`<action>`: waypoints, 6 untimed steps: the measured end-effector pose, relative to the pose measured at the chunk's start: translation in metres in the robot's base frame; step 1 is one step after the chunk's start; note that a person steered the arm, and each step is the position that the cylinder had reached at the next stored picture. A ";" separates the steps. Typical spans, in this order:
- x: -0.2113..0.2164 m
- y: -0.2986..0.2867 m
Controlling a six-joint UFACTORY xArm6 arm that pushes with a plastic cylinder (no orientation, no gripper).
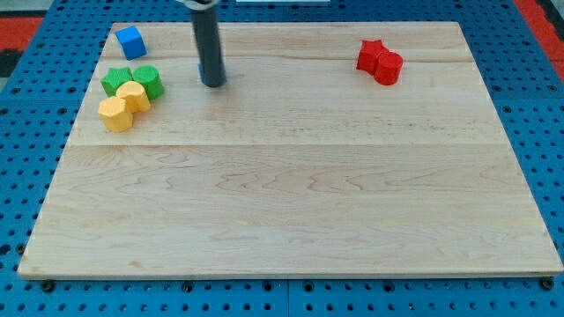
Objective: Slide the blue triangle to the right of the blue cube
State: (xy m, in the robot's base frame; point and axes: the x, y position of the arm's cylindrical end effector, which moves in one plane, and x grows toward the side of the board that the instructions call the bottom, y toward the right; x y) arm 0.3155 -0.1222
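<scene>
Yellow block [115,114], blue cube [130,41], my tip [211,84] rightward

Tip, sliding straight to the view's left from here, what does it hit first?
Probably the right green block, which sits about level with my tip. Nothing shows between them, though depth is hard to judge.

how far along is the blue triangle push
Done: hard to say, since only a sliver of blue shows behind my tip; its shape can't be confirmed. In hand: my tip stands right of the blue cube and slightly lower. Left: if that is the triangle, nudge it up level with the cube.
</scene>
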 end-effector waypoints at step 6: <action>-0.019 0.008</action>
